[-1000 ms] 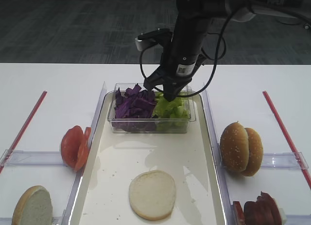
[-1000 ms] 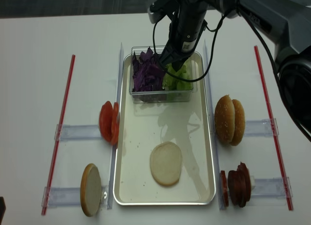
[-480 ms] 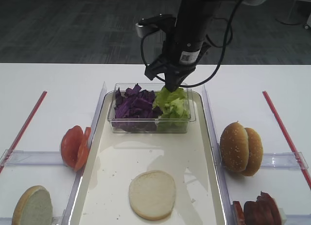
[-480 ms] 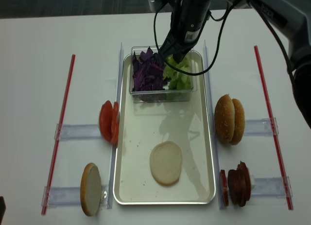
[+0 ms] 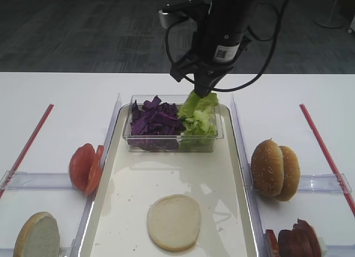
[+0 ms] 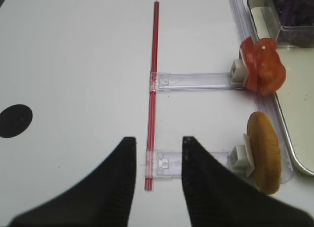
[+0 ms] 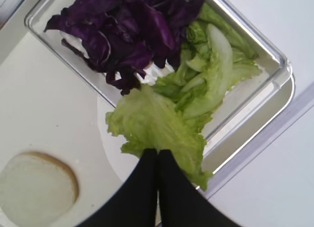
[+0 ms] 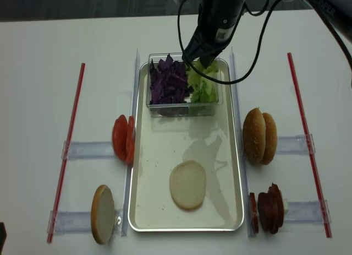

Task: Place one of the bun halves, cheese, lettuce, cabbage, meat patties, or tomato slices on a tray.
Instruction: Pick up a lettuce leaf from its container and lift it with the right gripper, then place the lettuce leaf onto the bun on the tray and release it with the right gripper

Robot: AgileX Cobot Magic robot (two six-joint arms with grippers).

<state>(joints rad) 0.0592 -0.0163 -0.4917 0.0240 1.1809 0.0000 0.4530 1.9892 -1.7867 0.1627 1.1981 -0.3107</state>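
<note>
My right gripper point(image 5: 203, 92) point(image 7: 157, 151) is shut on a light green lettuce leaf point(image 5: 202, 105) point(image 7: 156, 123) that hangs just above the clear box point(image 5: 216, 136) at the tray's far end. In the box lie purple cabbage point(image 5: 155, 120) point(image 7: 132, 26) and more lettuce point(image 7: 216, 70). A pale bun half point(image 5: 173, 222) point(image 8: 187, 184) lies cut face up on the cream tray point(image 5: 161, 174) point(image 8: 165, 139). My left gripper point(image 6: 158, 141) is open over the white table, holding nothing, left of tomato slices point(image 6: 262, 72) and a bun half point(image 6: 264, 158).
Clear racks flank the tray: tomato slices point(image 5: 84, 168) and a bun half point(image 5: 37, 236) on the left, sesame bun halves point(image 5: 275, 169) and meat patties point(image 5: 297, 240) on the right. Red strips point(image 5: 28, 143) point(image 5: 327, 151) lie along both outer sides.
My right gripper has risen from the lettuce side of the box, shut, lifting one lettuce leaf up with it. Nothing else has moved.
</note>
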